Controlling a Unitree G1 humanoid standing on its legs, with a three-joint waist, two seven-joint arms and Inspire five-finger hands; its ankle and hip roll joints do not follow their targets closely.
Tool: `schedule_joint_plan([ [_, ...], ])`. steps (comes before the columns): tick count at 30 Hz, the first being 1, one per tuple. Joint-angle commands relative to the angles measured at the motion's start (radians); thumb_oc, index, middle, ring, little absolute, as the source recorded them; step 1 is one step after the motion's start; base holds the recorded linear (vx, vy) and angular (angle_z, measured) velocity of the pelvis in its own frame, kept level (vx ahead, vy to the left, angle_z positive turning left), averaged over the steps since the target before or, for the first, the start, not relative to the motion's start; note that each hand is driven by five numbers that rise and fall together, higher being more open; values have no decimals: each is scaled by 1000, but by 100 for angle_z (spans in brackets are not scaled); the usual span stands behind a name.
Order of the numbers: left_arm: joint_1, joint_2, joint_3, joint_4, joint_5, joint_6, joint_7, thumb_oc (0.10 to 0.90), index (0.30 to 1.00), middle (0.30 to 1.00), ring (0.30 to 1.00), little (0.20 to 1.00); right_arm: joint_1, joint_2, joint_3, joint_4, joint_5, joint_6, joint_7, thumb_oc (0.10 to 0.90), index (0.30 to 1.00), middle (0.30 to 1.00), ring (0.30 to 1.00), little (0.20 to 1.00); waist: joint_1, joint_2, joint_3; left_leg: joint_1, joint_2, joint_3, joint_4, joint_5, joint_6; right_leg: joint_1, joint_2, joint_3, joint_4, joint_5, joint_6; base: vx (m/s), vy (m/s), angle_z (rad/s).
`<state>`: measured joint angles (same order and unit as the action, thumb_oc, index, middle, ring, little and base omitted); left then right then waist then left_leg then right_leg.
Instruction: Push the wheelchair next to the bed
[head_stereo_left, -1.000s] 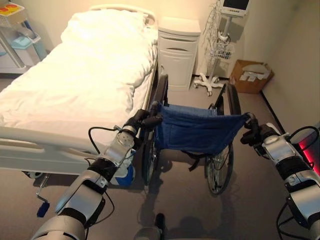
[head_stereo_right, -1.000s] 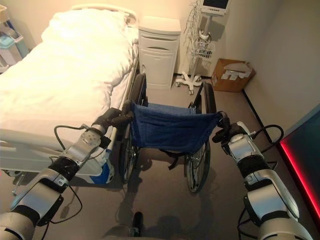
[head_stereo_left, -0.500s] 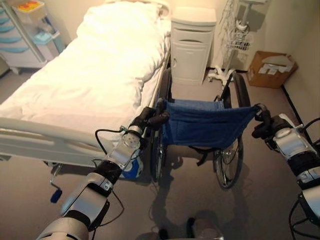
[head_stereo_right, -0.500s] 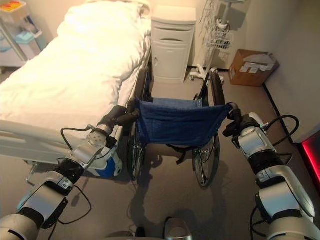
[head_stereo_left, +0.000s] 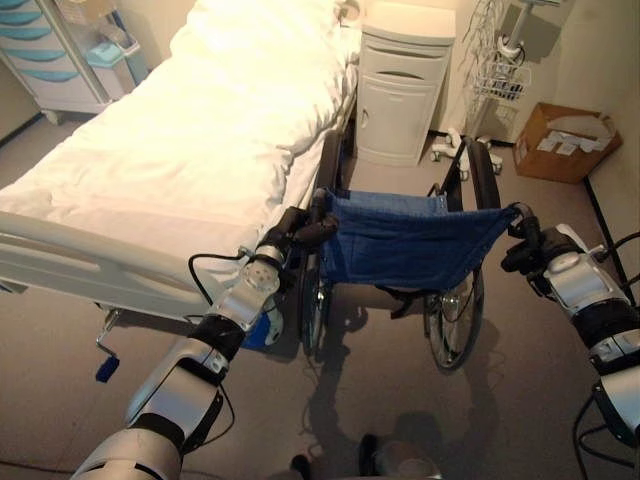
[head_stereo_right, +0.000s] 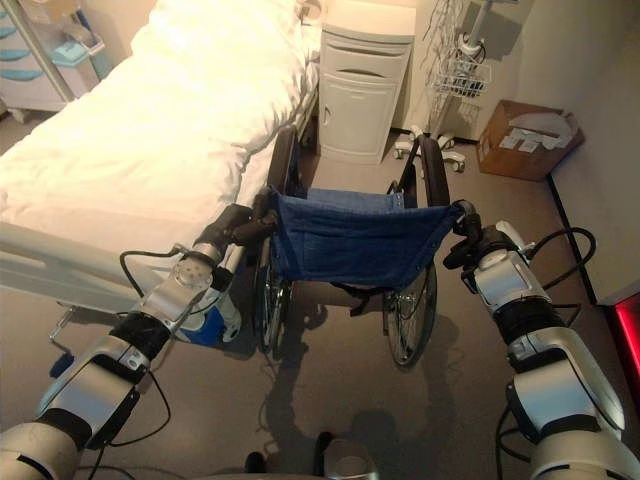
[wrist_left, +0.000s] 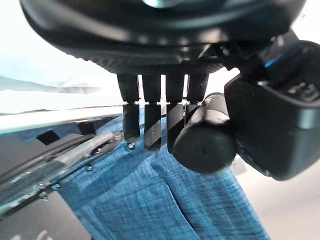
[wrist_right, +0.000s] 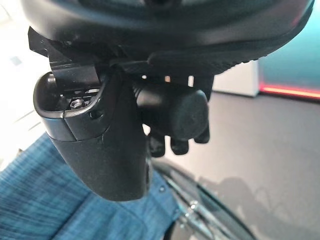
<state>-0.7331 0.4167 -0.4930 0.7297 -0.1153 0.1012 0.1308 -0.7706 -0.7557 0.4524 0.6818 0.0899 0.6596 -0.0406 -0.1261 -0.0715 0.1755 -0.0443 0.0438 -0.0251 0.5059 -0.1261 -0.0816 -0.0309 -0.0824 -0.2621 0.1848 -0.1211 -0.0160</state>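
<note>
A wheelchair with a blue cloth backrest (head_stereo_left: 405, 238) and black wheels stands on the grey floor right beside the white hospital bed (head_stereo_left: 190, 150), facing the bedside cabinet. My left hand (head_stereo_left: 293, 229) is shut on the wheelchair's left push handle (wrist_left: 205, 135), fingers curled over it. My right hand (head_stereo_left: 527, 250) is shut on the right push handle (wrist_right: 180, 112). The chair's left wheel (head_stereo_left: 312, 300) sits close against the bed frame.
A white bedside cabinet (head_stereo_left: 402, 80) stands ahead of the chair. A wheeled stand with a wire basket (head_stereo_left: 497, 80) and a cardboard box (head_stereo_left: 565, 140) are at the back right by the wall. A drawer cart (head_stereo_left: 50, 50) stands left of the bed.
The camera has moved forward and the view has shifted. The wheelchair has rolled further along the bed's side toward the cabinet, both hands still on its handles.
</note>
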Motion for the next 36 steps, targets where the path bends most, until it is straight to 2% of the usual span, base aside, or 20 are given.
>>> schedule_joint_plan([
  [1,73,8,-62,-4,62,3,-31,400,300,300,300,300,-60,65,99,-49,29,-92,46,400,300,300,300,300,70,6,57,27,19,17,-82,240,24,30,52,132,-43,87,38,320,74,-19],
  [3,79,13,-56,-22,60,4,-29,400,300,300,300,300,-64,74,101,-47,22,-84,40,400,300,300,300,300,100,12,88,-74,1,23,-128,250,26,82,71,158,-45,66,37,270,113,-28],
  [4,86,19,-57,-43,53,15,-21,400,300,300,300,300,-64,80,98,-50,9,-81,40,400,300,300,300,300,125,27,119,-126,-9,20,-171,262,20,124,89,180,-37,39,35,372,183,-42],
  [7,121,34,-52,-77,32,31,-1,400,300,300,300,300,-54,84,97,-72,-28,-75,66,400,300,300,300,300,168,68,143,-167,-6,7,-340,335,0,233,128,239,-35,-15,39,535,271,-73],
  [9,139,42,-41,-93,37,34,-14,400,300,300,300,300,-45,78,92,-83,-29,-67,74,400,300,300,300,300,180,69,133,-167,-1,8,-352,315,6,267,113,259,-32,-31,53,484,247,-96],
  [10,146,49,-34,-97,37,36,-28,400,300,300,300,300,-38,72,89,-92,-22,-59,77,400,300,300,300,300,184,62,122,-165,3,31,-341,269,18,280,93,258,-27,-35,66,595,278,-105],
  [11,147,58,-27,-89,38,39,-59,400,300,300,300,300,-14,75,70,-94,-28,-52,91,400,300,300,300,300,183,45,97,-143,-1,81,-325,192,49,292,54,237,-30,-27,97,496,229,-79],
  [12,147,59,-26,-87,42,39,-64,400,300,300,300,300,-10,76,68,-94,-32,-53,94,400,300,300,300,300,184,43,94,-141,-2,84,-323,187,50,293,50,235,-30,-26,100,512,234,-40],
  [13,141,79,-32,-80,44,39,-69,400,300,300,300,300,10,85,61,-98,-35,-64,88,400,300,300,300,300,192,33,78,-123,-24,72,-323,164,61,284,24,221,-36,3,123,343,166,-26],
  [16,121,106,-38,-83,27,54,-66,400,300,300,300,300,11,92,62,-87,-27,-88,81,400,300,300,300,300,200,22,62,-91,-50,70,-340,153,71,264,-6,203,-46,48,147,319,181,-13],
  [20,73,126,-35,-77,-18,78,-29,400,300,300,300,300,-37,114,69,-38,-47,-147,74,400,300,300,300,300,213,28,54,-71,-68,79,-375,146,84,235,-49,181,-13,105,177,235,205,-28],
  [24,55,121,-45,-91,-18,90,1,400,300,300,300,300,-60,126,81,-9,-39,-197,48,400,300,300,300,300,229,27,41,-108,-87,82,-373,148,105,238,-30,220,104,164,183,133,138,-61],
  [25,54,111,-54,-90,-18,90,11,400,300,300,300,300,-54,125,83,1,-33,-213,41,400,300,300,300,300,226,22,32,-110,-101,76,-374,147,114,220,-15,242,143,207,186,126,59,-39],
  [28,70,84,-50,-73,-16,90,28,400,300,300,300,300,-37,134,87,3,-52,-221,52,400,300,300,300,300,206,24,25,-65,-113,65,-390,136,121,126,-20,233,155,247,185,297,56,-25],
  [30,121,76,-28,-92,6,84,40,400,300,300,300,300,-25,123,90,-48,-43,-189,50,400,300,300,300,300,165,35,52,39,-109,38,-415,104,117,-70,-21,199,93,260,169,351,-34,-11],
  [32,139,80,-19,-105,21,75,36,400,300,300,300,300,-17,112,82,-73,-43,-172,53,400,300,300,300,300,145,27,72,77,-120,23,-413,68,123,-126,-31,187,58,281,169,315,-103,-6],
  [33,148,81,-15,-114,32,65,28,400,300,300,300,300,-9,97,71,-97,-39,-147,55,400,300,300,300,300,123,14,87,112,-140,6,-403,33,129,-187,-39,179,-36,312,176,388,-134,5],
  [34,148,80,-15,-114,33,62,25,400,300,300,300,300,-8,94,69,-98,-39,-143,57,400,300,300,300,300,118,16,92,121,-140,-3,-401,27,129,-190,-36,174,-55,310,176,530,-165,53],
  [35,151,74,-14,-114,40,48,15,400,300,300,300,300,-16,77,61,-98,-40,-125,73,400,300,300,300,300,103,20,107,153,-142,-33,-402,20,125,-213,-20,168,-134,299,176,416,-131,112],
  [36,154,70,-10,-118,49,46,16,400,300,300,300,300,-34,72,64,-103,-31,-108,75,400,300,300,300,300,103,21,115,164,-142,-39,-404,18,123,-215,-13,160,-127,298,175,375,-124,140],
])
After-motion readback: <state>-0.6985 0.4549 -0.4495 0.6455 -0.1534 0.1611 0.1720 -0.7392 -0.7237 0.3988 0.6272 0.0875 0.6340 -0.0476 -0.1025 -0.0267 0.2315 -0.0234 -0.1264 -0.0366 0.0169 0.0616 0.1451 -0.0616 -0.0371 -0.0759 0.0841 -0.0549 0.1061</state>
